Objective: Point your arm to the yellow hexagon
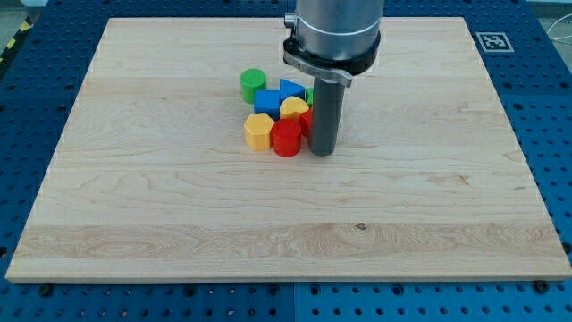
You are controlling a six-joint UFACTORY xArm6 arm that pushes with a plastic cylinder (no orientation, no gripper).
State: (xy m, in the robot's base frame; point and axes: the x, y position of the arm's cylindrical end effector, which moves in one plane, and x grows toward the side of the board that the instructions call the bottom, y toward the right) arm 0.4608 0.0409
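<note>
The yellow hexagon (257, 131) lies at the left of a tight cluster of blocks near the board's middle top. A red cylinder (286, 138) touches its right side. My tip (323, 152) rests on the board just right of the red cylinder, about 70 px right of the yellow hexagon. The rod (325, 112) rises from it and hides part of the cluster's right side.
In the cluster: a green cylinder (253, 83) at top left, a blue block (267, 100), a blue triangular block (290, 89), a yellow heart-like block (294, 109), a red sliver (306, 120) and a green sliver (308, 93) by the rod. The wooden board (179, 206) lies on a blue perforated table.
</note>
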